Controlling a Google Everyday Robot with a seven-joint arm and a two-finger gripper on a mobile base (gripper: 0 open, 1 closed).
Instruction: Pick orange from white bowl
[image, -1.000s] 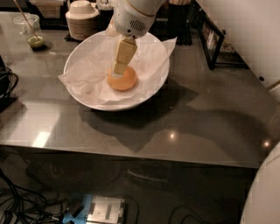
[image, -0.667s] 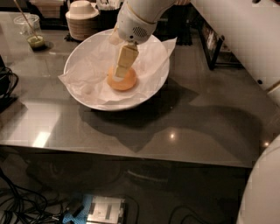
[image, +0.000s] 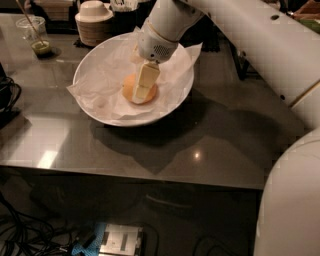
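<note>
The orange (image: 129, 88) lies in the middle of the white bowl (image: 82, 75), on the crinkled white paper (image: 100, 95) that lines it. The bowl stands on the dark grey table (image: 210, 145), towards its back left. My gripper (image: 141, 91) reaches down from the white arm (image: 165, 30) into the bowl and sits right at the orange, covering its middle. The orange rests on the paper and shows on both sides of the gripper.
A stack of small beige bowls (image: 94, 22) stands just behind the white bowl. A clear cup (image: 36, 36) with a stick and green contents stands at the back left. Black cables (image: 7, 95) lie at the left edge. My arm's white body (image: 290, 200) fills the right side.
My gripper has come down from above the orange to sit right at it. The orange and the bowl have not moved.
</note>
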